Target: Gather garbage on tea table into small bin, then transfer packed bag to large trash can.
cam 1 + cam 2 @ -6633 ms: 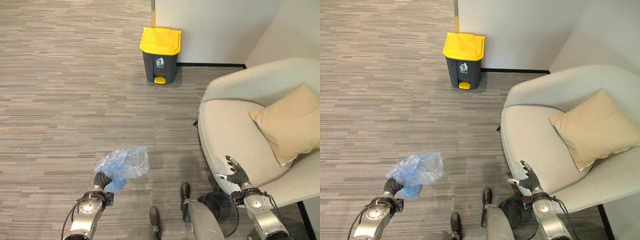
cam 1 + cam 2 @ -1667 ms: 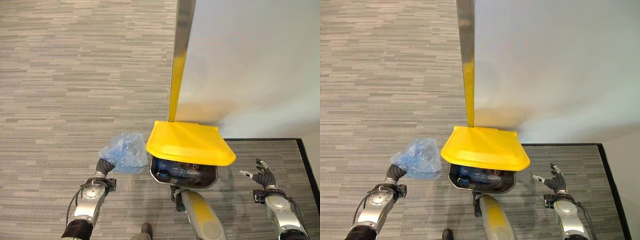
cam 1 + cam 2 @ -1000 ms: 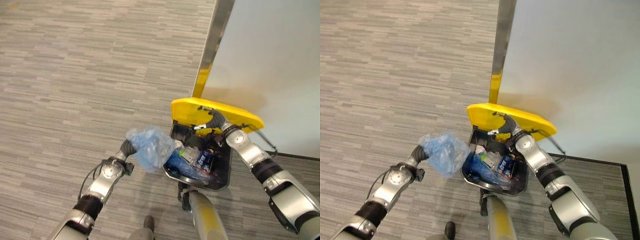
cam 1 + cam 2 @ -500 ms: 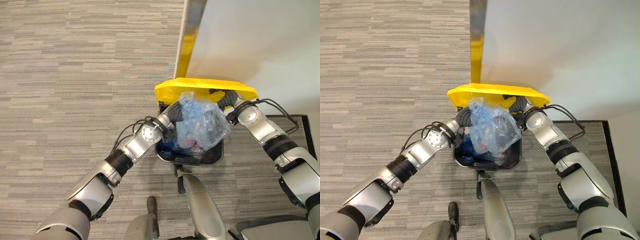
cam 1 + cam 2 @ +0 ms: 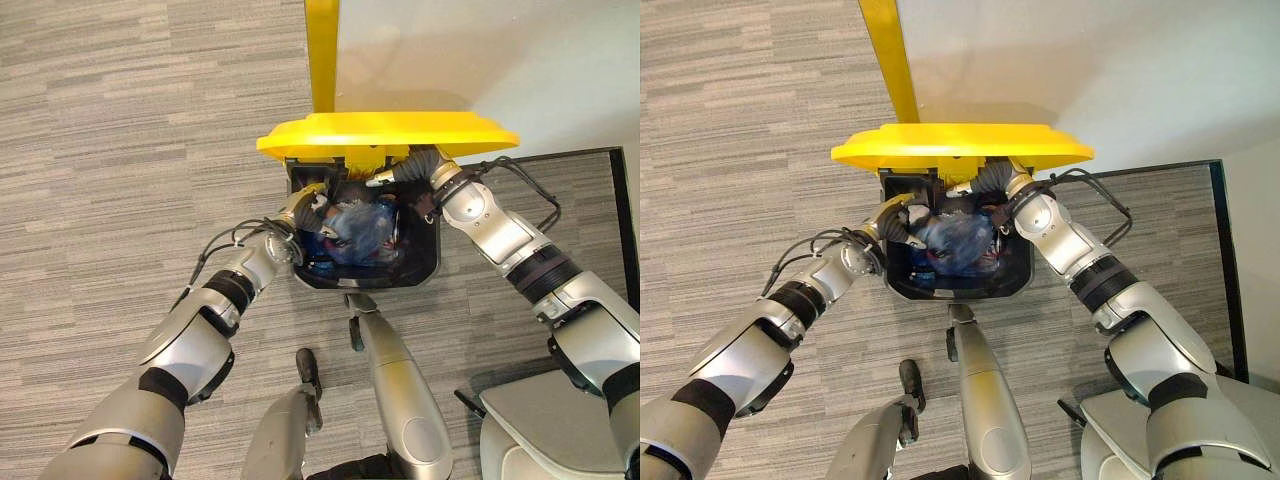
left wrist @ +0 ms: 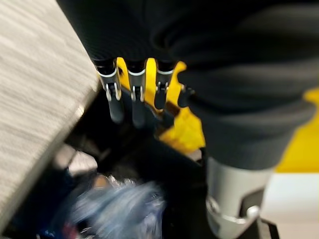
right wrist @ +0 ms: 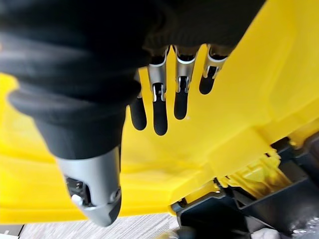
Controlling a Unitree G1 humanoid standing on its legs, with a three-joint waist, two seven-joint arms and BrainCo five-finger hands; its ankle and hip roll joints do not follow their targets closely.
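Note:
The large trash can (image 5: 365, 283) has a dark body, and its yellow lid (image 5: 390, 130) stands raised. The packed blue plastic bag (image 5: 362, 228) lies inside it on top of other rubbish, also seen as the bag (image 6: 119, 209) in the left wrist view. My left hand (image 5: 308, 208) is just inside the can's left rim beside the bag, its fingers (image 6: 132, 104) straight and holding nothing. My right hand (image 5: 415, 165) reaches under the lid, with straight fingers (image 7: 159, 109) against the lid's yellow underside (image 7: 239, 114).
A white wall with a yellow-and-silver post (image 5: 322, 50) rises right behind the can. Grey striped carpet (image 5: 120, 150) spreads to the left. A black baseboard (image 5: 620, 200) runs at the right, and a pale armchair's edge (image 5: 545, 430) shows at the lower right.
The blue bag, held above the can by my left hand half a second ago, now lies inside it and the hand has let go. The camera has shifted.

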